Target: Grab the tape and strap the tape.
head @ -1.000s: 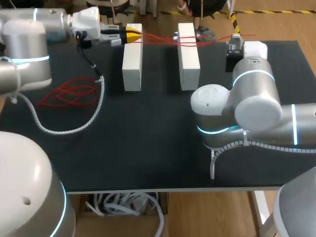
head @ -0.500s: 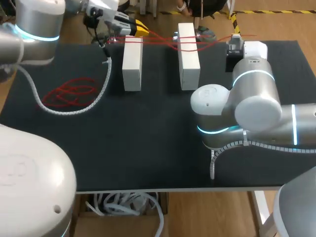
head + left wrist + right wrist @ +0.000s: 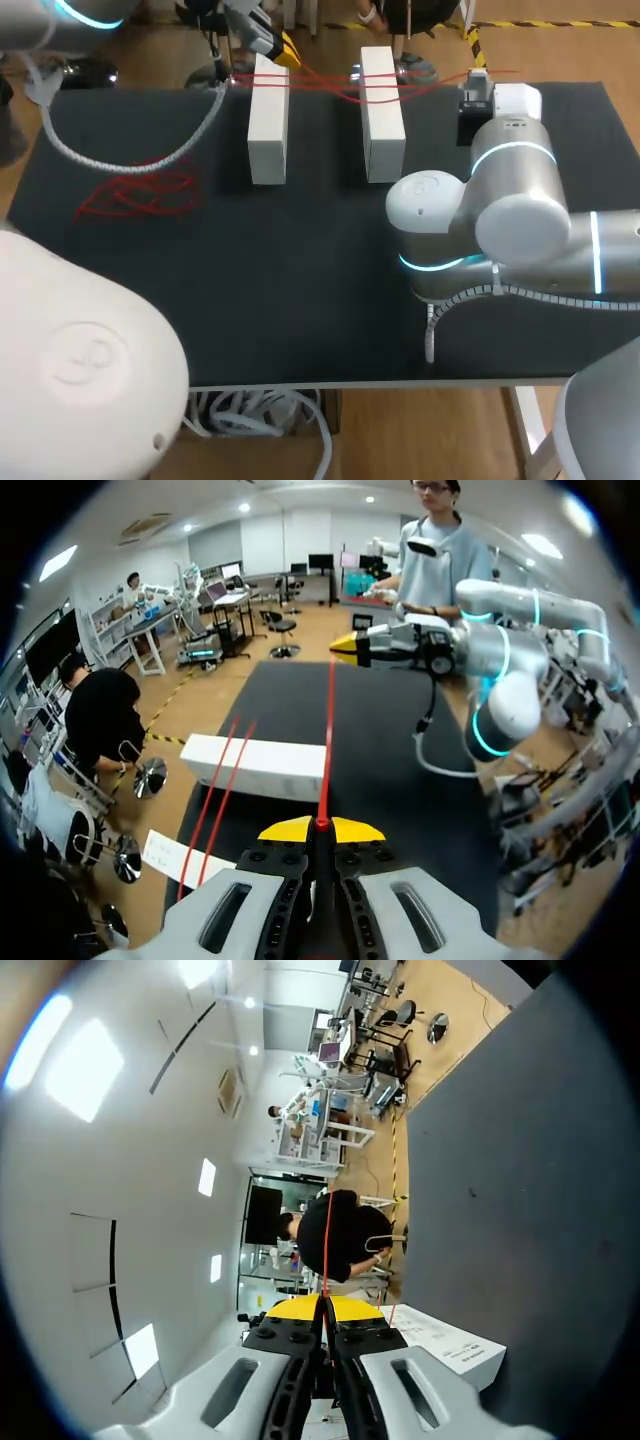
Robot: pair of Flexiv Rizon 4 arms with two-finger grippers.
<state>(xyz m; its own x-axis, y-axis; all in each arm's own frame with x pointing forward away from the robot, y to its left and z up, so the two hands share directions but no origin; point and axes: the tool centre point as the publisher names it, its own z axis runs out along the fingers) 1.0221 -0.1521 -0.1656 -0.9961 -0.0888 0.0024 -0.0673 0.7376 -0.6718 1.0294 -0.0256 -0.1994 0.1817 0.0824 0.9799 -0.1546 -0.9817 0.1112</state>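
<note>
Fingers of the left gripper (image 3: 322,827) and right gripper (image 3: 325,1305) each pinch the red tape (image 3: 328,730) (stretched over two white blocks (image 3: 267,120)).

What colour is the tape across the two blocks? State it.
The tape is red, clearest in the head view.

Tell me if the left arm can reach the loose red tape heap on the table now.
Probably not yet. Nothing blocks the way to the loose red tape, but the left gripper is shut on the taut strand and would have to release it first.
</note>
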